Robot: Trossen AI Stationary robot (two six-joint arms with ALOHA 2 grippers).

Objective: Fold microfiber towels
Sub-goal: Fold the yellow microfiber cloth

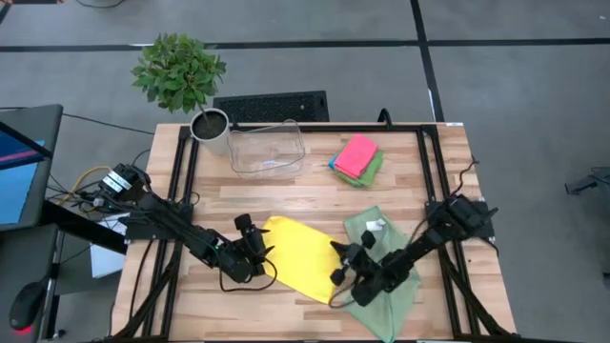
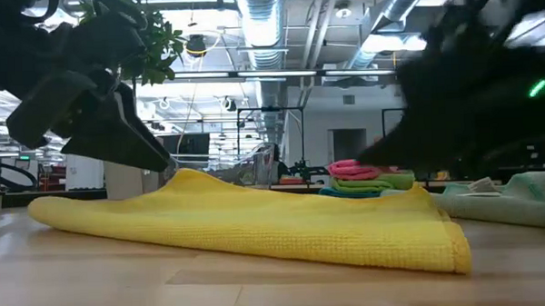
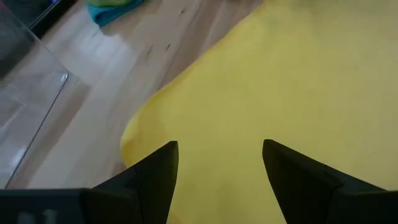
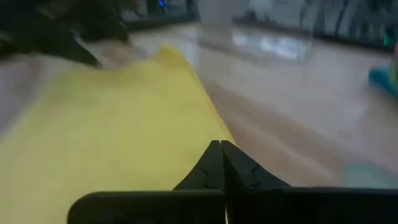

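Observation:
A yellow towel point(image 1: 300, 255) lies folded on the table's near middle, with a raised hump point(image 2: 181, 174) at its left end. My left gripper point(image 1: 255, 243) is open, its two fingers standing over that left end point(image 3: 217, 180). My right gripper point(image 1: 341, 262) is shut, its tips at the towel's right edge point(image 4: 205, 124). The towel's right end point(image 2: 444, 242) lies flat on the table. A pale sage green towel point(image 1: 386, 276) with a white tag lies under my right arm. A stack of folded pink, green and blue towels point(image 1: 357, 157) sits at the far right. My left gripper's open fingers point(image 3: 155, 174) slant down over the yellow towel's left end from the table's left; I cannot tell whether they touch the hump point(image 2: 181, 174). My right gripper's shut fingertips point(image 4: 221, 155) stand at the towel's right edge, coming from the table's right; I cannot tell whether they touch it.
A clear plastic bin point(image 1: 267, 148) stands at the far middle, with a potted plant point(image 1: 195, 105) to its left. Black rails point(image 1: 181, 171) run along the table's left and right sides. Bare wood shows between the bin and the yellow towel point(image 1: 286, 195).

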